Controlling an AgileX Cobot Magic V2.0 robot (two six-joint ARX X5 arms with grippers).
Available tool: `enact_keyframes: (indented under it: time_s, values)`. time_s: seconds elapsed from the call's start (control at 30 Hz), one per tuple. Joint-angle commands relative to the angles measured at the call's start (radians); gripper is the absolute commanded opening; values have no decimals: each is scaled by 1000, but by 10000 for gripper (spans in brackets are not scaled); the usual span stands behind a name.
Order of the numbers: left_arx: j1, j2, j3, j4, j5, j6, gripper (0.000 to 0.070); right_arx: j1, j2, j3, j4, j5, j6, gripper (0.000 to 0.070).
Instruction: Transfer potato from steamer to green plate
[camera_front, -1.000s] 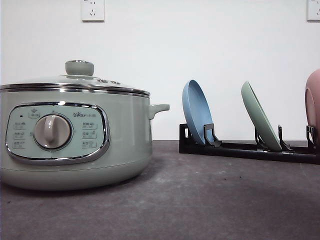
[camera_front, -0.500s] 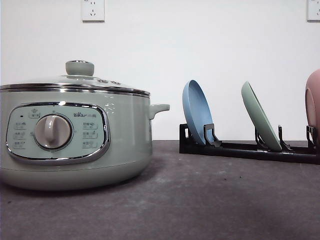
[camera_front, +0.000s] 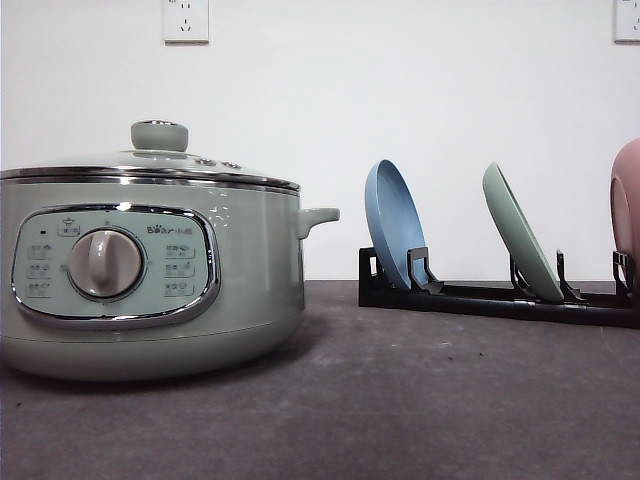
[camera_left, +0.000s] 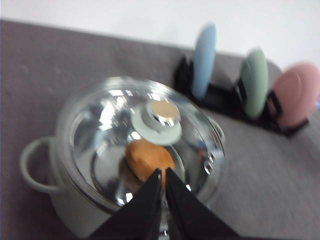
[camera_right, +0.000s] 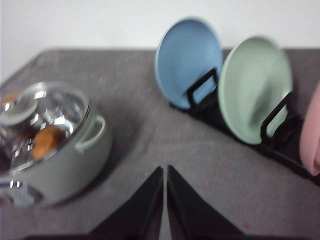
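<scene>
Potato (camera_left: 148, 157) is sitting inside the lidded steamer (camera_front: 150, 275) at left. Left gripper (camera_left: 163, 176) is hovering above the lid, fingers nearly touching, holding nothing. Green plate (camera_front: 520, 245) is standing in the rack (camera_front: 490, 297). Right gripper (camera_right: 164, 174) is likewise nearly closed and empty.

Closed right gripper (camera_right: 164, 192) hovers between steamer (camera_right: 55, 150) and, blurrily, green plate (camera_right: 252, 87).

both the left pincer (camera_left: 163, 175) and right pincer (camera_right: 164, 172) hover closed, holding nothing.
</scene>
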Motion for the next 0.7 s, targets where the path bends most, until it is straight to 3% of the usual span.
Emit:
enact_keyframes:
  time_s: [0.0, 0.27, 0.33, 0.47, 0.5, 0.57, 0.67]
  values:
    - [-13, 22, 38, -30, 9, 77, 2, 1, 32, 41, -35, -18, -72, 0]
    - [-64, 52, 62, -76, 9, 136, 8, 2, 91, 88, -106, -23, -105, 0]
    - [-64, 52, 62, -76, 9, 136, 80, 2, 90, 88, -106, -23, -105, 52]
    - [-64, 52, 62, -75, 8, 136, 400, 2, 90, 88, -105, -22, -98, 403]
    - [-64, 52, 62, -75, 8, 136, 468, 2, 91, 88, -105, -22, -97, 454]
    - [-64, 52, 62, -75, 8, 136, 537, 2, 91, 88, -105, -20, -97, 472]
    - [-64, 52, 62, -76, 8, 135, 556, 2, 91, 88, -105, -17, -96, 472]
